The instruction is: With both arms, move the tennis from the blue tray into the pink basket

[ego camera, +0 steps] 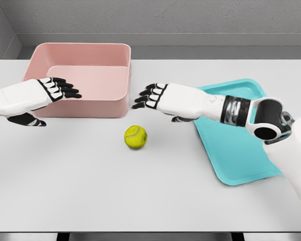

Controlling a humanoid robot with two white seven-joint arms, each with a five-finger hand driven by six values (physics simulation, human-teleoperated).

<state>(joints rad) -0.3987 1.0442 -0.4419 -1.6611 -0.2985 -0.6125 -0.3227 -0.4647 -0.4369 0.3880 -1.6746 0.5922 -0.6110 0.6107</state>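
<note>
Both hands hovered released and empty above the white desk [65,191], fingers extended. The left hand [57,89] reached across the pink basket [80,55]'s front wall; the right hand [153,95] hung just beside the basket, its forearm crossing the blue tray [241,160]. The tennis ball [135,137] lay on the desk below the right hand's fingertips, untouched.

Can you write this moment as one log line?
tennis ball: on table, outside blue tray | pink basket: empty | left hand: open | right hand: open

L arm is reaching in from left, R arm from right; left hand [54,89] & right hand [153,96] are hovering, fingers extended, holding nothing.
</note>
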